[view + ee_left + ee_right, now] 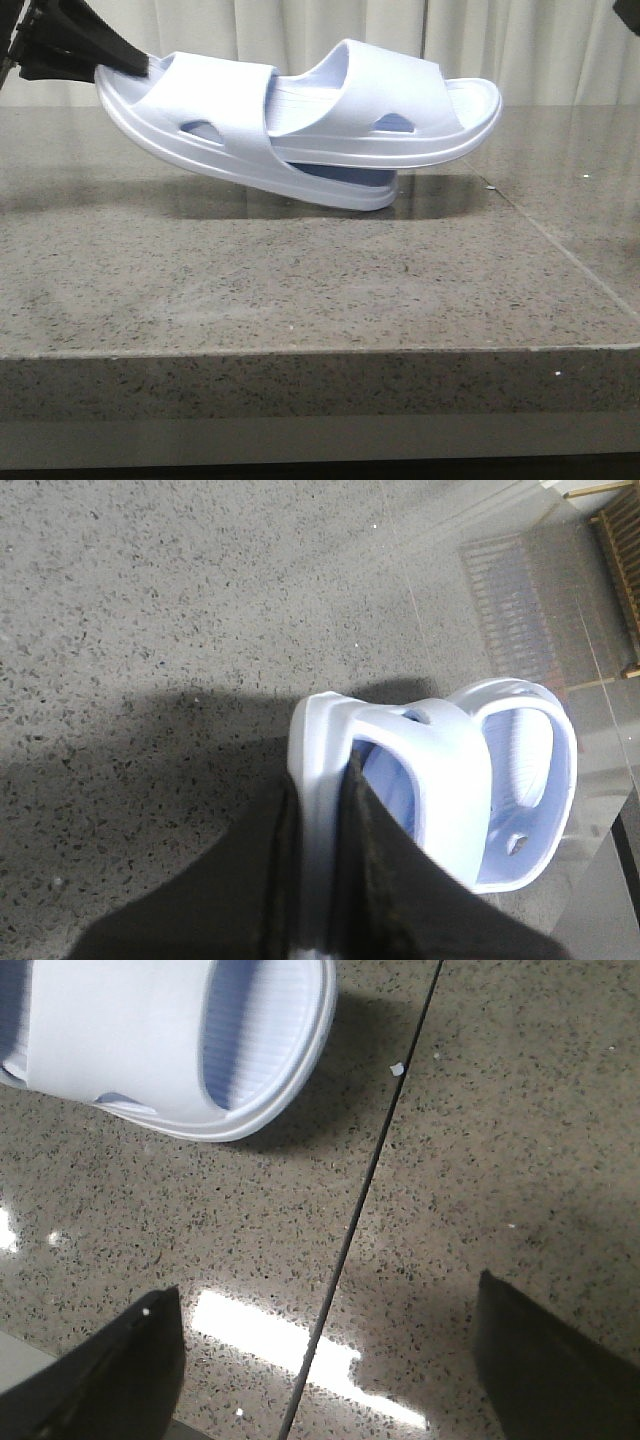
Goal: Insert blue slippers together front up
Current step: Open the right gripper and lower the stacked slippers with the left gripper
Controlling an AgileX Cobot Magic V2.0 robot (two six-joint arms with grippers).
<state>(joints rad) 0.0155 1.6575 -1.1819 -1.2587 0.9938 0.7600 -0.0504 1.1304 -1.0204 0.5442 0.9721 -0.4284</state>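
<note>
The two blue slippers are nested. The upper slipper (400,95) runs under the wide strap of the lower slipper (215,125). The pair hangs tilted, high at the left, and the lower slipper's far end touches the stone table (300,290). My left gripper (135,65) is shut on the raised end rim of the lower slipper. The left wrist view shows both fingers (260,890) pressed on that rim, with the slipper (450,780) beyond them. My right gripper (330,1360) is open above the table, apart from the end of a slipper (150,1040).
A dark seam (370,1190) crosses the speckled stone tabletop, with a small white chip (397,1068) beside it. The table's front edge (320,350) runs across the front view. Pale curtains (540,50) hang behind. A wooden frame (620,550) stands off the table.
</note>
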